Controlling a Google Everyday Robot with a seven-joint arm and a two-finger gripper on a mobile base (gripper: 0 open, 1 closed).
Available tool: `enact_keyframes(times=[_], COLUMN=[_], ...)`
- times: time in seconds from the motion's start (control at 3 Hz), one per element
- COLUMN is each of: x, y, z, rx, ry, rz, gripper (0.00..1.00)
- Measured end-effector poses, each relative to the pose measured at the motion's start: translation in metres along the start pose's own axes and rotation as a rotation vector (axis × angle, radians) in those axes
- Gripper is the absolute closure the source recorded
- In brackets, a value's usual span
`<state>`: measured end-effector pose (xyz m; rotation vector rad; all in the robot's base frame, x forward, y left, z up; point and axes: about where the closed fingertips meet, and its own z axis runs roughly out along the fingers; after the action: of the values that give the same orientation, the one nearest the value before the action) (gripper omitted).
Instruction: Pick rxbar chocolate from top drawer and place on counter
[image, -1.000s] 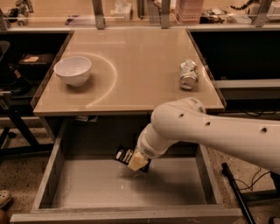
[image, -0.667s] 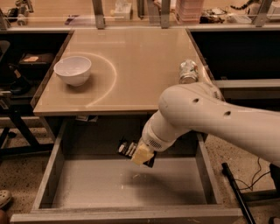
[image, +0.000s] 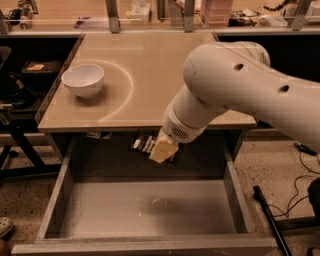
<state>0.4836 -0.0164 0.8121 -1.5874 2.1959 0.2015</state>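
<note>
The top drawer (image: 100, 210) stands pulled out below the counter (image: 150, 60), and its grey floor is bare. My gripper (image: 160, 151) hangs over the back of the drawer, just under the counter's front edge. It is shut on the rxbar chocolate (image: 143, 144), a black wrapper with white lettering that sticks out to the left of the yellowish fingers (image: 165, 148). The bar is held in the air, well above the drawer floor. My large white arm (image: 235, 85) crosses the counter's right half.
A white bowl (image: 83, 80) sits on the counter's left side beside a pale arc mark. The arm hides the counter's right side. A black stick (image: 270, 220) lies on the floor to the right of the drawer. Shelving and clutter stand behind the counter.
The gripper has risen with the bar from low in the drawer to just under the counter's edge. The arm now covers the silver can on the right.
</note>
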Motion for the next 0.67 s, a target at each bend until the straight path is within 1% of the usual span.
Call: enact_keyframes(times=[0.33, 0.67], x=[-0.02, -0.037], y=[-0.032, -0.068], z=[-0.019, -0.019], rx=[0.024, 0.028], ry=[0.001, 0.011], rz=[-0.022, -0.03], gripper=[1.0, 1.0])
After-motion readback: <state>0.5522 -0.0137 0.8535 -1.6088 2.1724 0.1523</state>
